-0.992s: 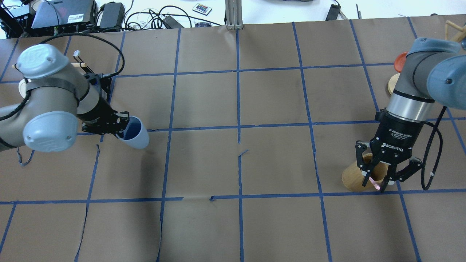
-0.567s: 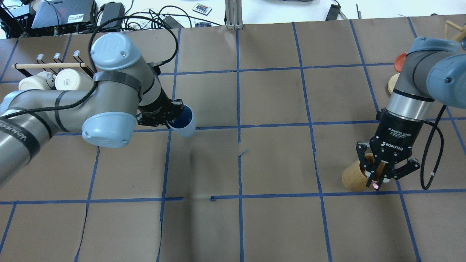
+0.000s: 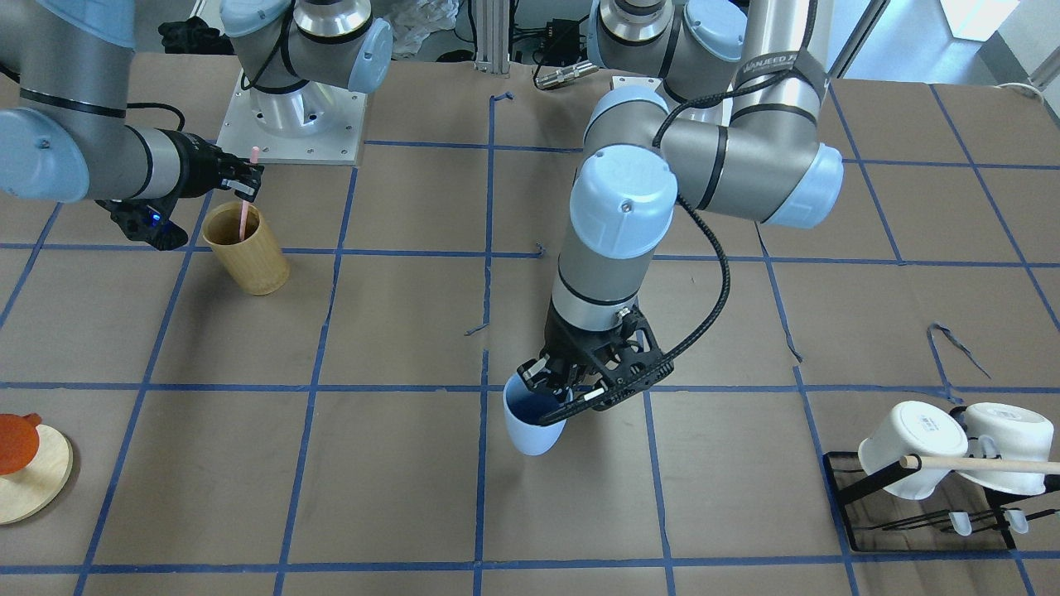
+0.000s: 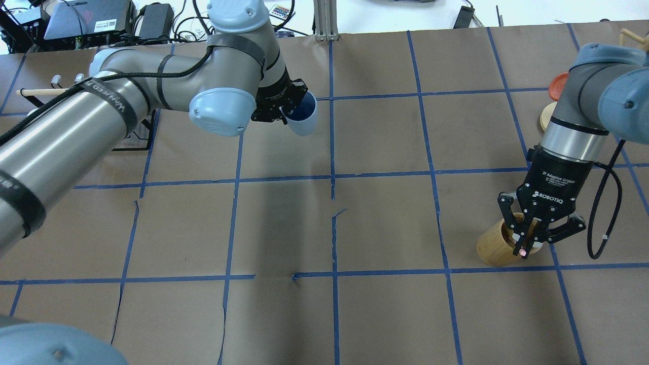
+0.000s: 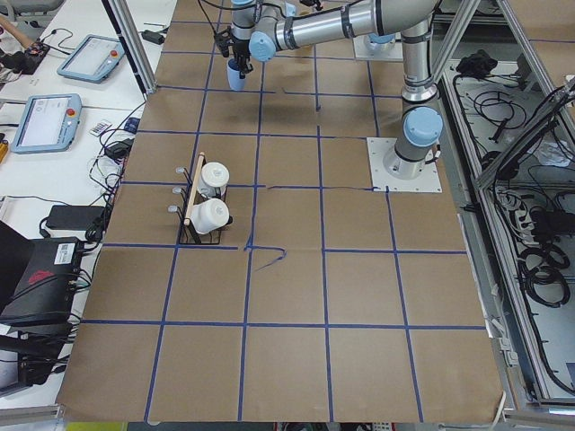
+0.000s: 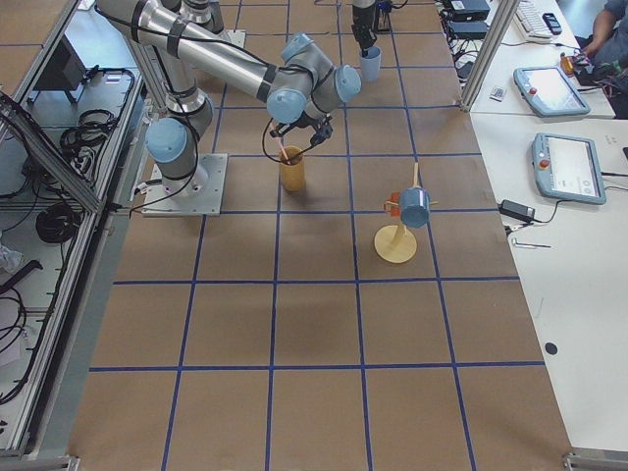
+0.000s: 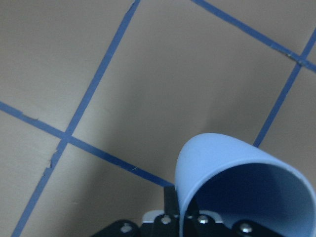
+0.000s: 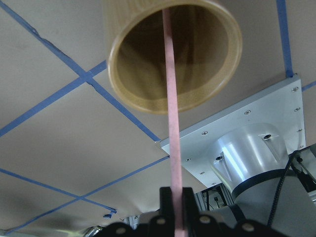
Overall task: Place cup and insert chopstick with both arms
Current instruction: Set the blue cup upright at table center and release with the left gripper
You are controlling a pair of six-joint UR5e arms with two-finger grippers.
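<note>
Both jaws clamped — left on cup (image 3: 530, 426), right on chopstick (image 8: 170, 98) inside bamboo cylinder (image 3: 248, 257).

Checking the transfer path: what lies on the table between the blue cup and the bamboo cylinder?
Nothing stands between the cup and the bamboo cylinder; the overhead view shows only taped brown paper.

Two arms (image 4: 152, 76), two white mugs (image 3: 907, 447) (racked), one chopstick (image 8: 170, 123).

Lt-blue cup (image 3: 530, 432), pink chopstick (image 8: 173, 123), tan holder (image 3: 250, 265), brown table (image 3: 397, 319) w/ blue grid.
</note>
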